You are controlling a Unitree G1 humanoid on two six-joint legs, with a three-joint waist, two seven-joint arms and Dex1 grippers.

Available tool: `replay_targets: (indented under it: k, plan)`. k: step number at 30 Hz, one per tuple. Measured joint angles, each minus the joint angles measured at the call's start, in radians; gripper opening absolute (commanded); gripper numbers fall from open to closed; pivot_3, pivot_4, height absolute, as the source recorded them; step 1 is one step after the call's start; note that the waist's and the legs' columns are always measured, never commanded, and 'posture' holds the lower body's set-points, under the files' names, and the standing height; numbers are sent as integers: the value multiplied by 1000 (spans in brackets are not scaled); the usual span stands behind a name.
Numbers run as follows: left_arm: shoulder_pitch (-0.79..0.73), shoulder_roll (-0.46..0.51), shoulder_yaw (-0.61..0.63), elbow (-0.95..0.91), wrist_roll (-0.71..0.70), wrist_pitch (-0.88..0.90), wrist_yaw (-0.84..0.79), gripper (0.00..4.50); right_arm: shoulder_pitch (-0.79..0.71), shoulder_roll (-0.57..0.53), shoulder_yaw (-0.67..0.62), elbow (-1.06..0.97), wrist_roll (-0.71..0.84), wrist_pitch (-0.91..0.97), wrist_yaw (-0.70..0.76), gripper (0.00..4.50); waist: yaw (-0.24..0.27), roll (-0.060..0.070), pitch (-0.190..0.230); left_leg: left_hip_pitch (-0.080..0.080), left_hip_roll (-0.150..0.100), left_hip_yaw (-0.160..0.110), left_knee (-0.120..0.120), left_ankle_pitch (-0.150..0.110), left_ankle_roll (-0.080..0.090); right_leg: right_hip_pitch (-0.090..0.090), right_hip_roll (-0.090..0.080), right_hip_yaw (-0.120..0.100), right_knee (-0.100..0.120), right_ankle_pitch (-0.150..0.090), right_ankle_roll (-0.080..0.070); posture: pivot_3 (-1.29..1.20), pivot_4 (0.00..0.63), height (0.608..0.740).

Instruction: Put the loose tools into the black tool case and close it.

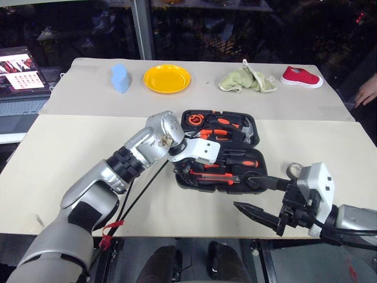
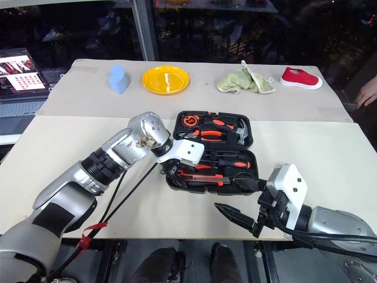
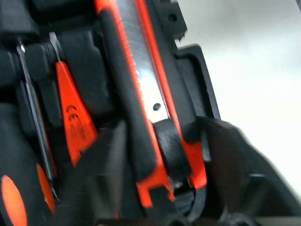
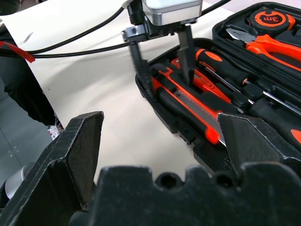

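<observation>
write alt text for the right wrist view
The left claw stands open astride an orange-and-black utility knife lying in the open black tool case, beside screwdrivers. The right claw is open in the foreground.

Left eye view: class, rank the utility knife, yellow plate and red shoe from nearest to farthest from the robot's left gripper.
1. utility knife, in the case beneath the left gripper.
2. yellow plate, far side of the table.
3. red shoe, far right corner.
</observation>
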Motion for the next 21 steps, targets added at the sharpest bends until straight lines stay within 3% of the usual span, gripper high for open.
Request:
replay_targets:
  k: [1,7,11,16,19,20,21]
  plan:
    - [0,0,7,-1,-6,4,-9,4459,0,0,0,0,0,0,0,4500,0,0,0,0,0,0,0,0,0,0,0,0,0,0,0,0,150,740]
    - [-28,23,100,1,-43,38,-18,4459,3,0,0,2,-1,0,5,4500,0,0,0,0,0,0,1,0,0,0,0,0,0,0,0,0,150,740]
    - [-20,11,150,29,-64,25,17,3374,8,0,0,3,-1,0,6,4500,1,0,0,0,0,0,2,0,0,1,0,0,0,0,0,0,150,740]
    - [67,31,160,27,-74,-33,23,1311,13,0,-5,3,0,0,6,4500,-1,0,0,0,0,0,2,0,0,0,0,0,1,0,0,0,150,740]
    - [86,41,160,24,-74,-46,23,345,12,0,-6,5,6,0,6,4500,0,0,0,0,0,0,2,0,0,0,0,0,2,0,0,0,150,740]
    - [89,46,160,23,-73,-48,24,63,12,-1,-7,5,7,0,6,4500,1,0,0,0,0,0,2,0,0,0,0,0,2,0,0,0,150,740]
    - [93,52,160,20,-71,-51,27,63,11,-1,-9,6,7,0,6,4500,2,0,0,0,0,0,2,0,0,0,0,0,2,0,0,0,150,740]
